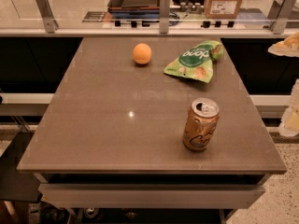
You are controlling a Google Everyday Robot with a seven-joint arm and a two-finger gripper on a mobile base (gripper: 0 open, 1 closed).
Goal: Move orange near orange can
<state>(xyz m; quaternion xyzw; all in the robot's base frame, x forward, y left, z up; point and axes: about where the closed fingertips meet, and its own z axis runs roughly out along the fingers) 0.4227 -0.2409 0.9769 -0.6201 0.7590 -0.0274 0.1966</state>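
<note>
The orange (142,53) is a small round fruit resting on the far middle of the grey-brown table (107,125). The orange can (201,125) stands upright near the front right of the table, its silver top open. The two are far apart, with bare tabletop between them. The open right gripper is partly in view at the far right edge of the camera view.
A green snack bag (195,61) with white lettering lies to the right of the orange at the far right. A glass rail with metal posts (164,10) runs behind the table. A cardboard box (223,1) stands beyond it. Floor drops off at the table's sides.
</note>
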